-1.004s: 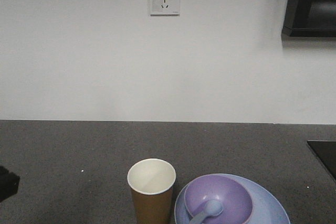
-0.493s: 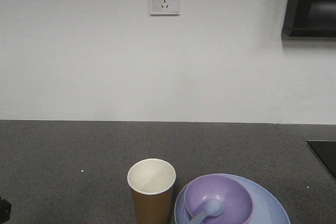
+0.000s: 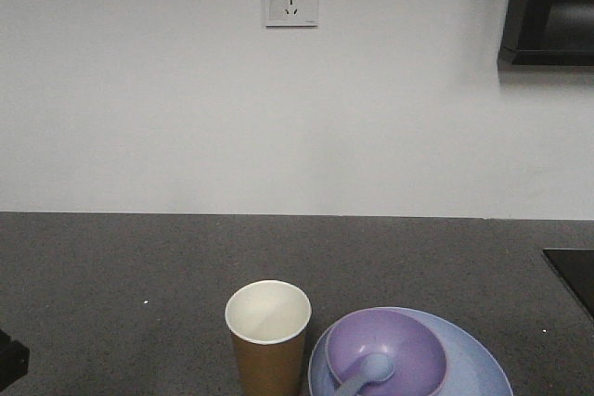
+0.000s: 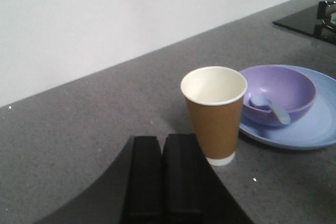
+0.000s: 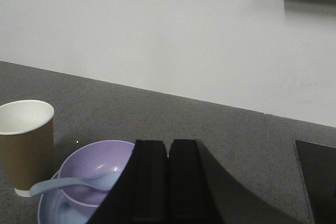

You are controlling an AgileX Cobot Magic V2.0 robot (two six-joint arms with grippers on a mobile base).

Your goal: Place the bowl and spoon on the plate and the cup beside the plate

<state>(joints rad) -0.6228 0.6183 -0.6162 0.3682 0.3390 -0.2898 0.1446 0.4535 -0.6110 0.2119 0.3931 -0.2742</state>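
The bowl (image 4: pixel 279 93) is seated on the plate (image 4: pixel 315 129), with the spoon (image 4: pixel 269 107) laid inside it; the cup (image 4: pixel 214 113) stands just beside the plate. Both the left gripper (image 4: pixel 164 182) and right gripper (image 5: pixel 168 182) are closed on nothing. The cup could be toppled if brushed during withdrawal.

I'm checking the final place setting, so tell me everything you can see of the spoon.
The spoon is short, pale bluish-white and looks like smooth plastic, with a rounded soup-style scoop. It lies inside the lilac bowl, scoop down in the hollow and handle leaning up over the bowl's rim, its end sticking out past the edge. The bowl sits on the pale blue plate. Only the bowl touches the spoon; no gripper is on it.
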